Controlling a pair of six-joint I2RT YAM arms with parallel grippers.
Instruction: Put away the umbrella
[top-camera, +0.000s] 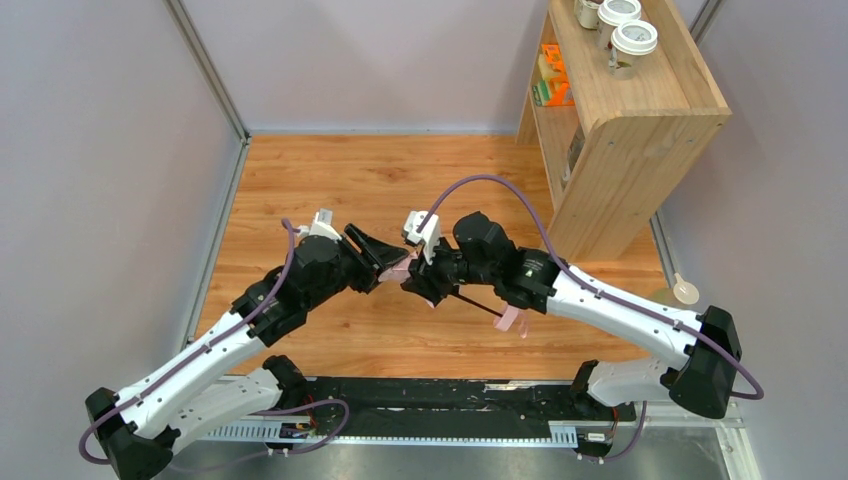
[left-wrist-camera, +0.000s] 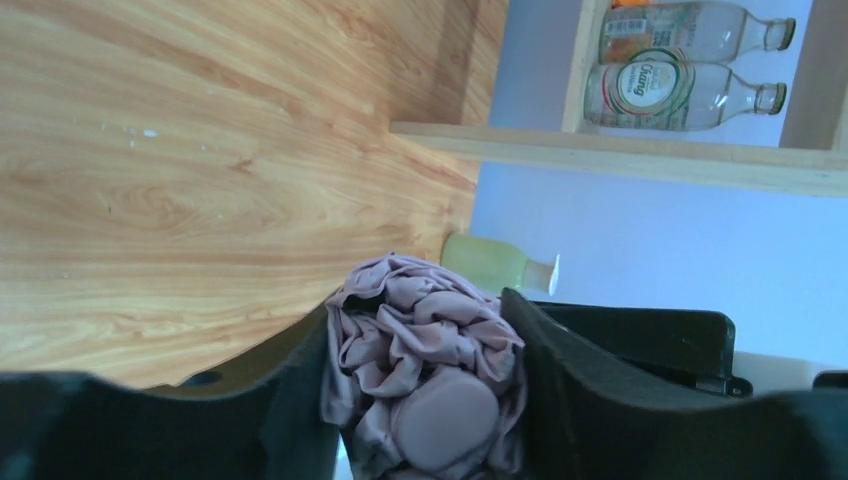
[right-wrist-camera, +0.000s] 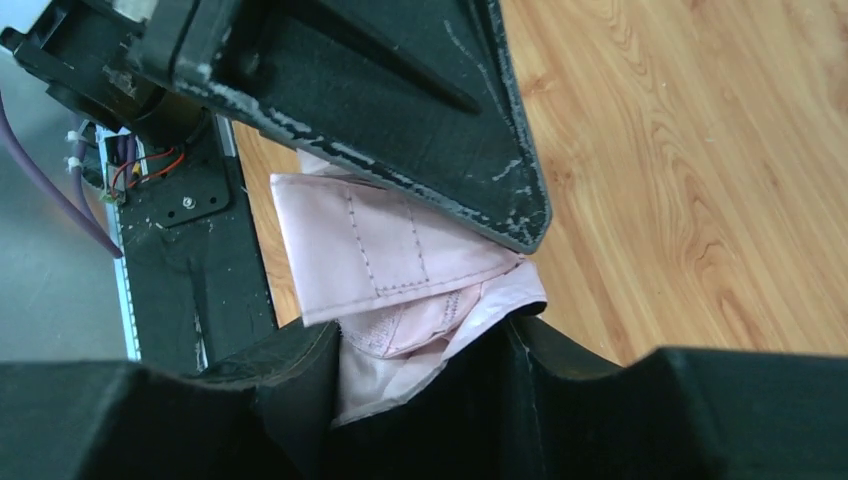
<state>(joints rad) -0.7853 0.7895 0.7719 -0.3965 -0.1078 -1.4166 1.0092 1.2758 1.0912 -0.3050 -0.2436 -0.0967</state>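
the left gripper (left-wrist-camera: 425, 400) clamps the umbrella's (left-wrist-camera: 425, 350) bunched pink fabric above the wooden table (left-wrist-camera: 200, 180).

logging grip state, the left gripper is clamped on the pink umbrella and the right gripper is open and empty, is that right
Not quite. The left gripper is clamped on the umbrella, but the right gripper is not open and empty: the right wrist view shows it shut on pink umbrella fabric too.

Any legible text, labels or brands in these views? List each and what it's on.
"Chang": green-ringed round label on the lower clear glass bottle in the left wrist view.
Upper clear glass bottle: orange label, too blurred to read.
White-lidded paper cups atop the wooden shelf: print too small.
No text on the pale pink umbrella.
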